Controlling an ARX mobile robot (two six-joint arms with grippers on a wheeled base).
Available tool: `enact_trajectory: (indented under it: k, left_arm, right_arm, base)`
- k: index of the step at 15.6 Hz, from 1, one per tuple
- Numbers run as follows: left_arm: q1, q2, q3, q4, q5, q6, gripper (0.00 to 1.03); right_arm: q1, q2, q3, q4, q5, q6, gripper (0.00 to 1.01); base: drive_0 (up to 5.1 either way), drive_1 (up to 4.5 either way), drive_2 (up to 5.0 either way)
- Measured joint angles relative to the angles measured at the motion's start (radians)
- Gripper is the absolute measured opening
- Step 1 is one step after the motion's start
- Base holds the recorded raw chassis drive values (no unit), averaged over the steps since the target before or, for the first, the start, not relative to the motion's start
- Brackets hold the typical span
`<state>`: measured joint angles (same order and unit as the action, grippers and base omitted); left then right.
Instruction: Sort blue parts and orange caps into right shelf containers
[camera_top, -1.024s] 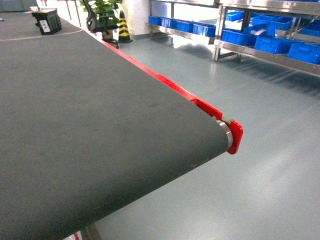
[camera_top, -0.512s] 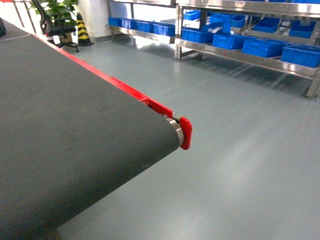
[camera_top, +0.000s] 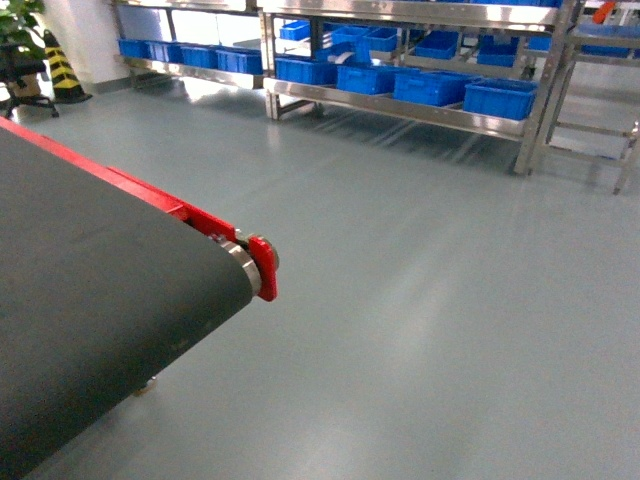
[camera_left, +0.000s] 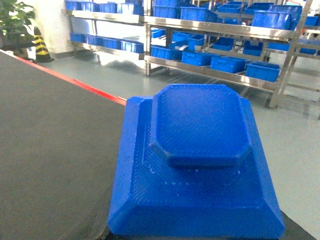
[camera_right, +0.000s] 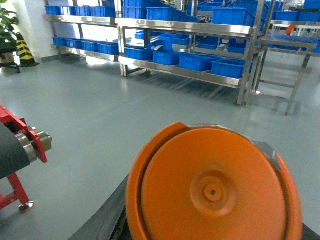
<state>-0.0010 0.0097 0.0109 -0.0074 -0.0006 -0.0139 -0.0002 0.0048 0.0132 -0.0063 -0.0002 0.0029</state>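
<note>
A big blue part (camera_left: 197, 165), stepped with a raised flat top, fills the left wrist view; my left gripper (camera_left: 195, 239) is shut on it, its fingers almost wholly hidden beneath. Below it lies the dark conveyor belt (camera_left: 50, 150). In the right wrist view a round orange cap (camera_right: 215, 192) with a small centre boss fills the lower frame, held by my right gripper (camera_right: 210, 236), of which only dark edges show. Blue crates, the right shelf containers (camera_top: 430, 88), sit on steel shelves across the floor. Neither gripper appears in the head view.
The conveyor belt (camera_top: 90, 290) ends at a roller with a red end cap (camera_top: 263, 265). Grey floor lies between it and the steel shelving (camera_top: 400, 108). A smaller steel rack (camera_top: 590, 110) stands at the right, a striped cone (camera_top: 62, 68) and a plant at far left.
The head view has swung to the right: the conveyor end slid left in the frame, and the shelves with blue crates moved from the upper right to the top centre.
</note>
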Motion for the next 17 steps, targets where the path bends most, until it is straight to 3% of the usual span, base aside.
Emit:
enact_trajectory:
  k: [17]
  left_arm:
    - [0.000, 0.000, 0.000, 0.000, 0.000, 0.000, 0.42]
  right_arm:
    - [0.000, 0.000, 0.000, 0.000, 0.000, 0.000, 0.46]
  base:
    - [-1.6, -1.55, -1.6]
